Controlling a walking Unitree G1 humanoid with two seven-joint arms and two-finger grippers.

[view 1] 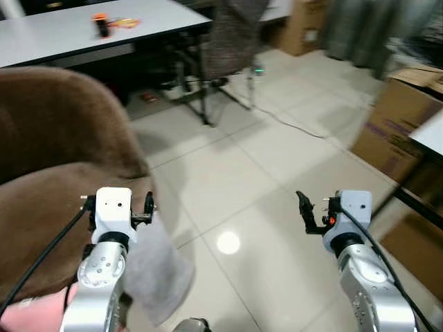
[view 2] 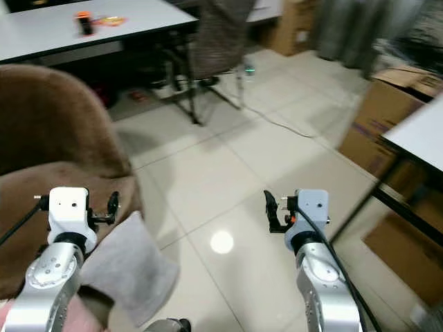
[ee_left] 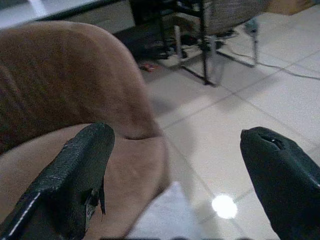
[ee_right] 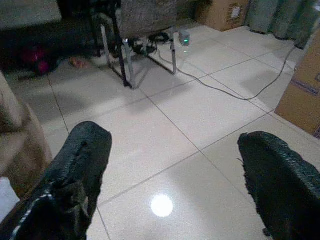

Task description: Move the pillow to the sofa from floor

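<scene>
Step in hand, as judged: the carry has not begun. Left tool (view 1: pixel 118 207) hangs over the brown sofa (view 1: pixel 48 138), fingers apart, nothing between them. The grey pillow (view 1: pixel 156 273) lies just below and beside that tool, resting against the sofa's seat edge and standing on the floor. A pink thing (view 1: pixel 34 315) sits at the sofa's near corner; it cannot be identified.

Next move, as judged: go to the pillow on the floor and grasp it. The left tool must close on its upper edge and lift it onto the seat.

Right tool (view 1: pixel 313 212) hovers over bare tile, fingers apart, empty.

Floor (view 1: pixel 277 159): glossy pale tiles, a lamp reflection between the two tools. Ahead of the left tool, a white table (view 1: pixel 62 31) carrying a small dark object; a grey chair (view 1: pixel 232 38) beyond. A cable (view 1: pixel 297 128) trails ahead of the right tool. Cardboard boxes (view 1: pixel 401 124) stand to its right.
</scene>
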